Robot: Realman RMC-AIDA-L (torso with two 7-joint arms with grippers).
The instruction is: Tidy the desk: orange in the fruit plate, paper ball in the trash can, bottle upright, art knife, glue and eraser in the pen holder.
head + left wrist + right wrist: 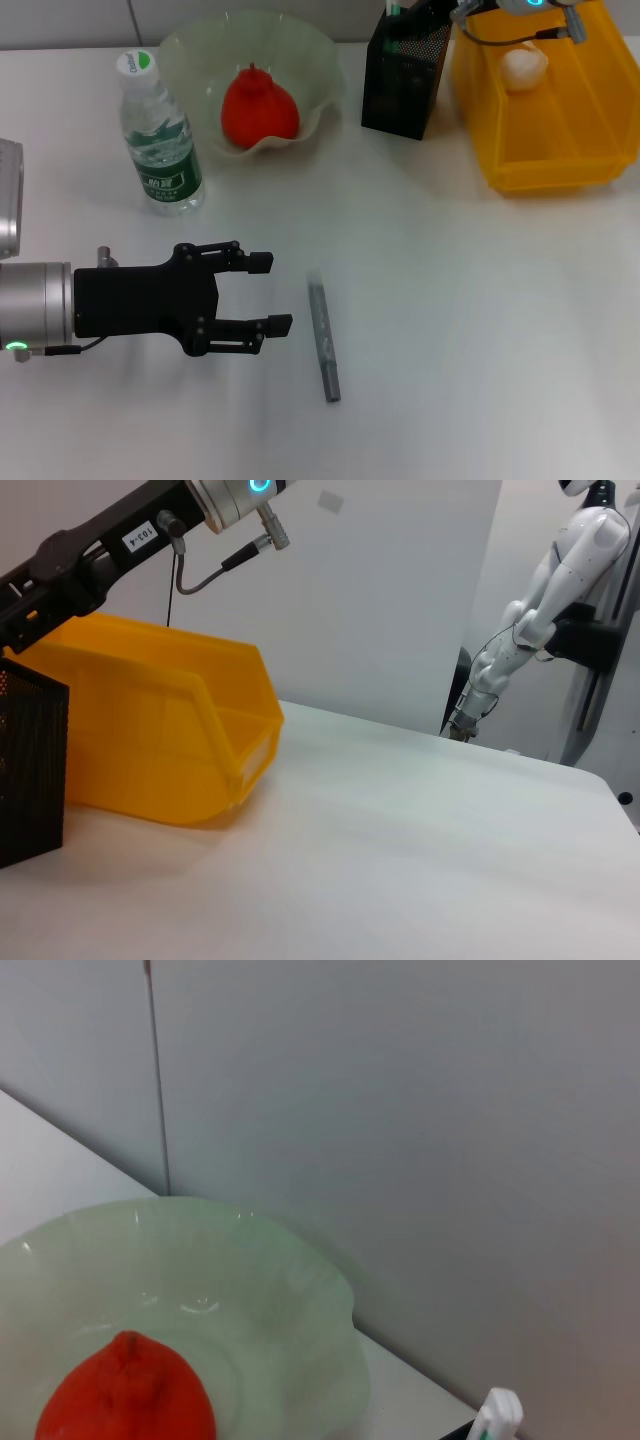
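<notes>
- Here the table (480, 330) is carrying everything, white and wide.
- The trash can (560, 110) is sitting at the far right, and the paper ball (524, 68) is lying inside it.
- The fruit plate (310, 60) is standing at the far side, left of centre, and the orange (258, 106) is resting in it.
- The left gripper (280, 293) is hovering low over the near left of the table, its black fingers spread apart and holding nothing, pointing right toward the art knife.
- The pen holder (400, 85) is standing just left of the trash can, and the white tip of the glue (497, 1415) is poking out of its top.
- The bottle (160, 135) is standing upright at the far left, beside the fruit plate.
- The art knife (323, 340) is lying flat near the middle of the table, just right of the left gripper's fingertips and not touching them.
- The right gripper (470, 8) is reaching over the pen holder at the far edge; whether it is released or clenched I cannot tell.
</notes>
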